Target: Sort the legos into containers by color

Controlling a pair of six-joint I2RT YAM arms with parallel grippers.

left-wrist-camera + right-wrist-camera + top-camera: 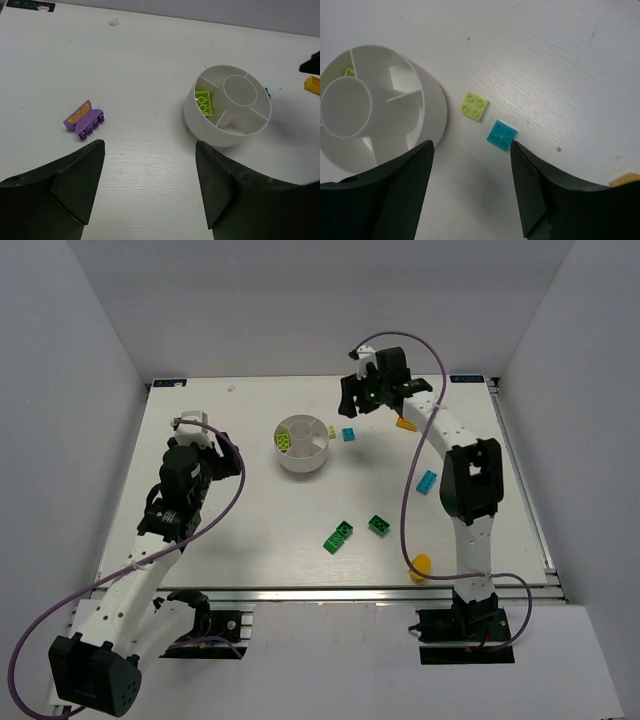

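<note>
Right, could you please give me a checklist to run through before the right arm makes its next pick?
1. Right hand open and empty: ok.
2. Lime square brick lies flat, studs up, ahead of that hand: ok.
3. Room for a finger between it and the cyan square brick beside it, since their corners nearly meet: cannot tell.
4. The wedge of the white divided dish that holds a lime brick has space for another: ok.
5. Left hand open, over by the purple brick, clear of the dish: ok.
</note>
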